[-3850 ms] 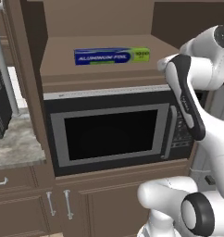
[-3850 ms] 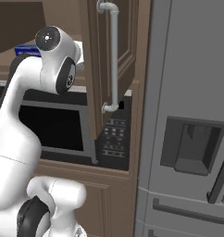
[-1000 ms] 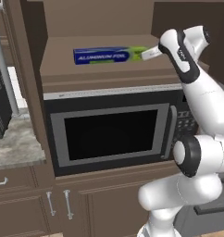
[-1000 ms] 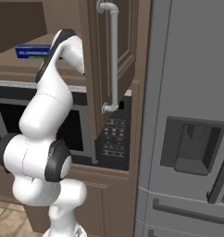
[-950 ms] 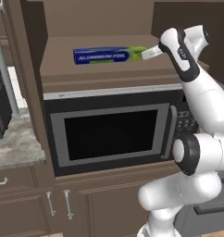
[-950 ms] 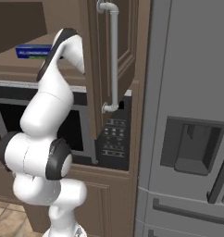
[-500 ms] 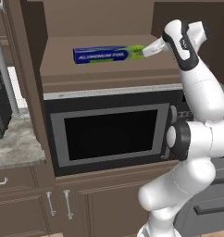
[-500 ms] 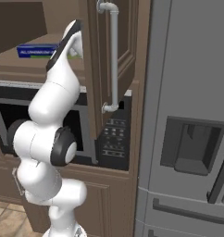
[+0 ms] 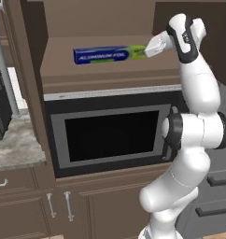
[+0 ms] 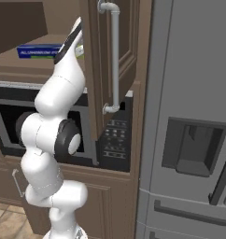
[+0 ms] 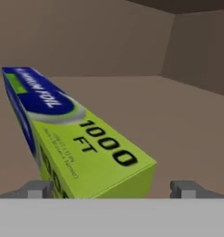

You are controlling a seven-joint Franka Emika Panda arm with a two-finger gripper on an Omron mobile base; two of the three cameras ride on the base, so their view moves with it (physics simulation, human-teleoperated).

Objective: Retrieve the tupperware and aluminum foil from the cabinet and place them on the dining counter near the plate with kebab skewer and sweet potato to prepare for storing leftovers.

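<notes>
The arm (image 9: 194, 140) is glossy white, built of rounded, bulbous segments. A dark grey-black ring marks the joint at its middle, at 9 o'clock of the big round housing. A black band wraps the upper link near the wrist. The hand (image 9: 154, 45) is a pale grey-white block. In the right base view the arm (image 10: 52, 154) shows a black disc with a grey hub on its round elbow housing. The fingertips (image 11: 37, 189) look small, grey and square, though they are barely in frame.

The aluminum foil (image 9: 110, 54) box is blue with white lettering and a green end; the cabinet (image 9: 105, 28) is dark brown.
</notes>
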